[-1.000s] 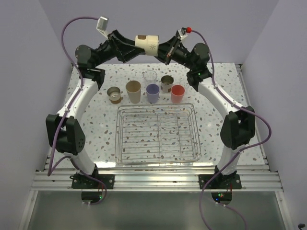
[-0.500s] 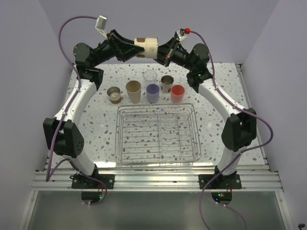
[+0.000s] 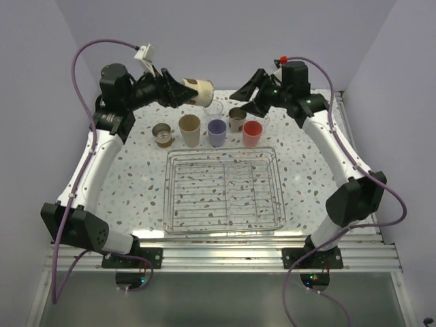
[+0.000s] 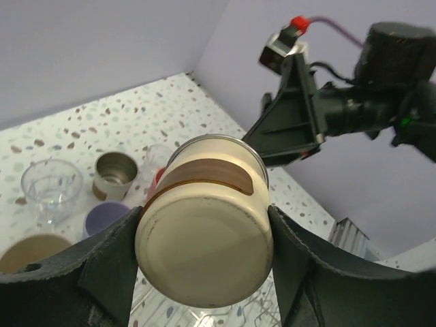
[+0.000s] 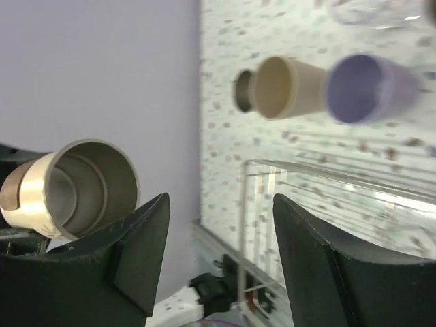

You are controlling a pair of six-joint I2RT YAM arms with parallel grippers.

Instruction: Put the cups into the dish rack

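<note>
My left gripper (image 3: 185, 92) is shut on a cream cup with a brown band (image 3: 201, 92), held on its side in the air over the back of the table. In the left wrist view the cup's base (image 4: 204, 238) fills the gap between the fingers. My right gripper (image 3: 244, 101) hangs open and holds nothing, a little to the right of that cup. Below, in a row behind the dish rack (image 3: 225, 225), stand a short brown cup (image 3: 162, 134), a tan cup (image 3: 190, 129), a lavender cup (image 3: 217, 131), a clear cup (image 3: 213, 109), another brown cup (image 3: 237, 118) and a red cup (image 3: 253, 133).
The right wrist view shows the held cup's open mouth (image 5: 75, 184) at the left, the tan cup (image 5: 286, 85) and lavender cup (image 5: 368, 88) above, and the wire rack's edge (image 5: 300, 170). Lilac walls close in the back and both sides.
Both grippers held the cream cup a second ago. The right one has opened and drawn back to the right. The left one has carried the cup left and lower.
</note>
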